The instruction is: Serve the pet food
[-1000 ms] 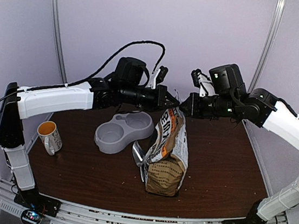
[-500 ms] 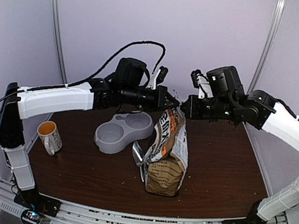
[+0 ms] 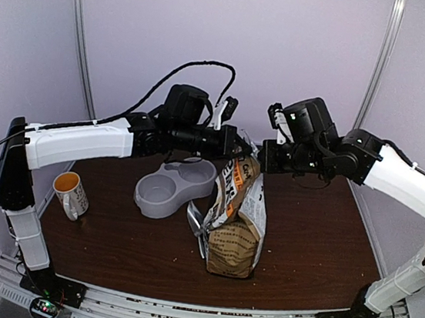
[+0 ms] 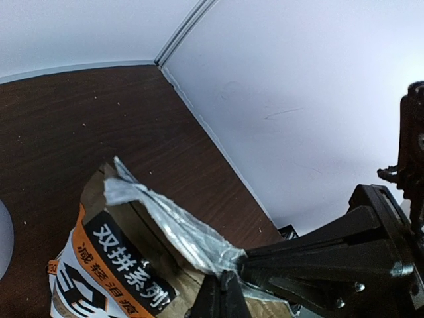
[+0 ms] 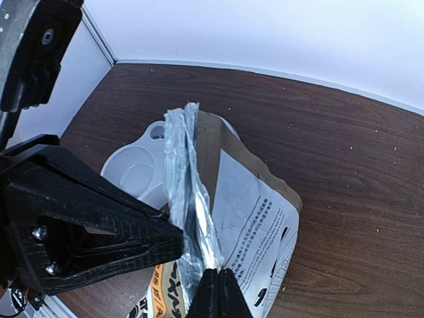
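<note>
Your left tool (image 3: 245,144) and right tool (image 3: 260,155) each clamp the foil lip (image 5: 189,179) of the bag (image 3: 237,224), tips nearly meeting. Pull unevenly and the lip could tear, or the bag below could topple, spilling the pet food hidden inside. Wrist views show the pinch; only overhead shows the bag's footing on the worktop (image 3: 311,241).

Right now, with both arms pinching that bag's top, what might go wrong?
Both the left tool and right tool pinch the thin foil rim; pulling apart may tear it or let it slip free. The bag stands on a narrow base beside the scoop; a tug might topple it.
</note>
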